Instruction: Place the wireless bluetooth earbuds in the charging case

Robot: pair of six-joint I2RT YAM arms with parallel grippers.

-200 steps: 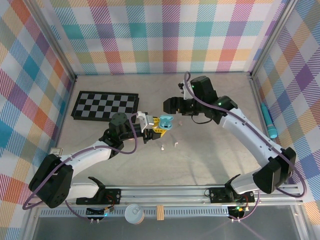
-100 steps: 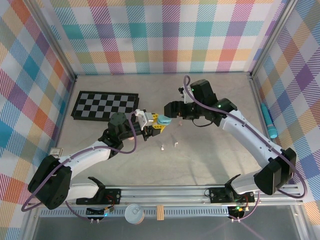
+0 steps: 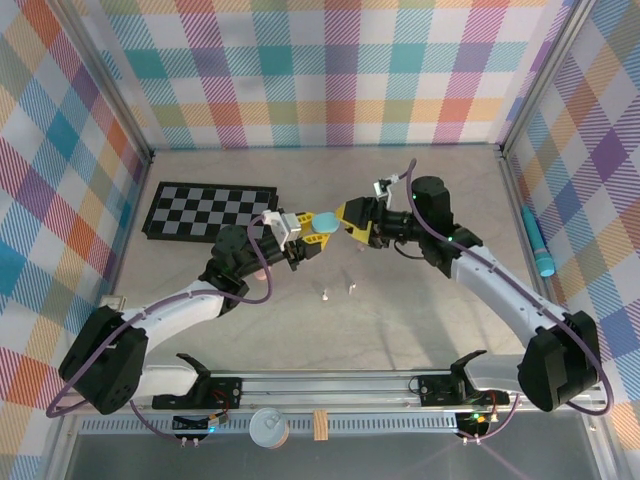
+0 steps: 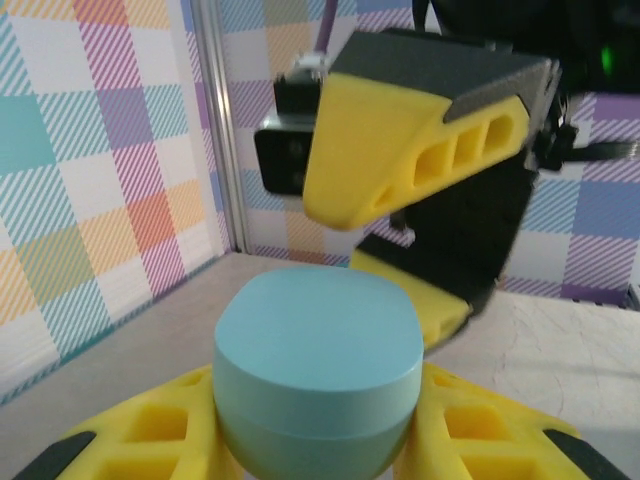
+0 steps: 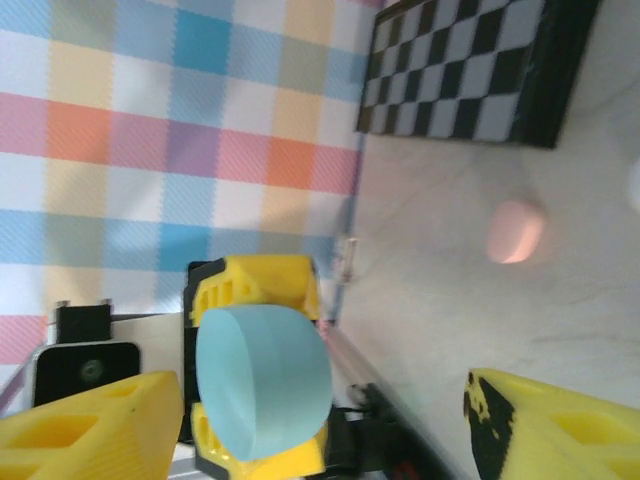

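Gripping the light blue charging case (image 3: 325, 221) aloft, the left gripper (image 3: 316, 232) presents it to the open, empty right gripper (image 3: 350, 222); two earbuds (image 3: 325, 295) lie on the table (image 3: 420, 320) below. Pinching the lid squarely looks wisest.

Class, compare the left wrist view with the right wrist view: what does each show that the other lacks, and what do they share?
Left wrist view: the right end effector head-on, its black body behind open jaws. Right wrist view: a checkerboard and a pink case lying on the table. Shared: the blue case shut in the left end effector, yellow fingers of both arms, plaid walls.
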